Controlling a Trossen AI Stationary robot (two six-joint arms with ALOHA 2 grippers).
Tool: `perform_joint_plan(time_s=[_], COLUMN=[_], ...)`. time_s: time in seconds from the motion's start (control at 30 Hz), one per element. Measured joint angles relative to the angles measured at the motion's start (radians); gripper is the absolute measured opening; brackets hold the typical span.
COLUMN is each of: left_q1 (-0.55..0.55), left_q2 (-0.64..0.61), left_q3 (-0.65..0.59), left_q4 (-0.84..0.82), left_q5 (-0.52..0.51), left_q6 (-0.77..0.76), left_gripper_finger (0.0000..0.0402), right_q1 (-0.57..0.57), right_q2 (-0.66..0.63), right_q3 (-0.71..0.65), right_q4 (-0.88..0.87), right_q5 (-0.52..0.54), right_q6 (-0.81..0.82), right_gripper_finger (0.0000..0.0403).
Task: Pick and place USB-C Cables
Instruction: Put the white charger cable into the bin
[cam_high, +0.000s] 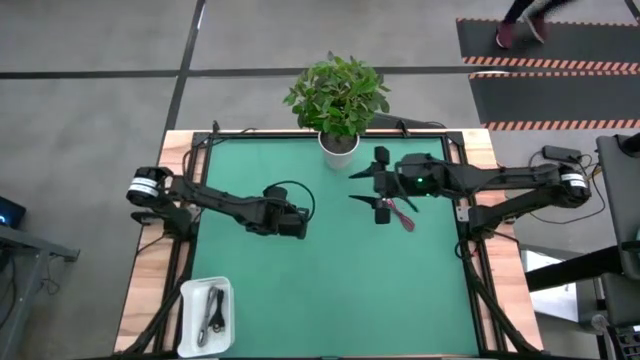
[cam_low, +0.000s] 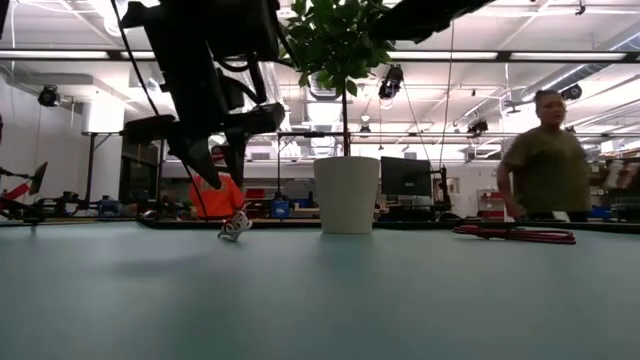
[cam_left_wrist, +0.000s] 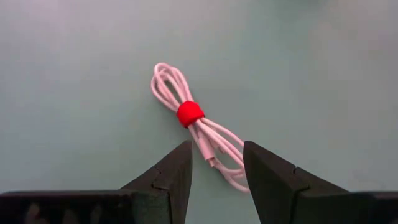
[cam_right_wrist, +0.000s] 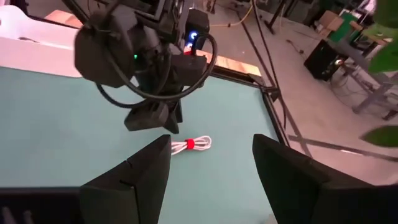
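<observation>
A white cable bundle with a red tie (cam_left_wrist: 189, 118) lies flat on the green table; it also shows in the right wrist view (cam_right_wrist: 193, 144). My left gripper (cam_left_wrist: 214, 168) is open and points down above it. Its fingers stand on either side of the bundle's near end without touching. In the high view the left gripper (cam_high: 295, 222) hides this bundle. A magenta cable bundle (cam_high: 403, 216) lies on the table beside my right gripper (cam_high: 362, 185), which is open and empty above the table. A white tray (cam_high: 190, 320) at the near left holds a grey and a black bundle (cam_high: 213, 312).
A potted plant in a white pot (cam_high: 339, 145) stands at the table's far edge, close to my right gripper. The magenta bundle shows at the right in the low view (cam_low: 515, 235). People show in the room beyond the table (cam_low: 540, 150).
</observation>
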Motion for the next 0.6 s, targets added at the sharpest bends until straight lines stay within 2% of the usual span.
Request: perform_joint_plan(time_s=[0.33,0.6], left_q1=[0.073,0.085], left_q2=[0.046,0.052], left_q3=[0.0,-0.009], left_q4=[0.047,0.092], left_q5=[0.036,0.012], left_q6=[-0.026,-0.007], left_gripper_finger=[0.0131,0.0185], right_q1=[0.0,0.0], right_q2=[-0.152,-0.171], right_q3=[-0.095,-0.106], right_q4=[-0.008,-0.007], right_q5=[0.0,0.0], right_q6=[-0.007,-0.022], right_gripper_finger=[0.0219,0.0219])
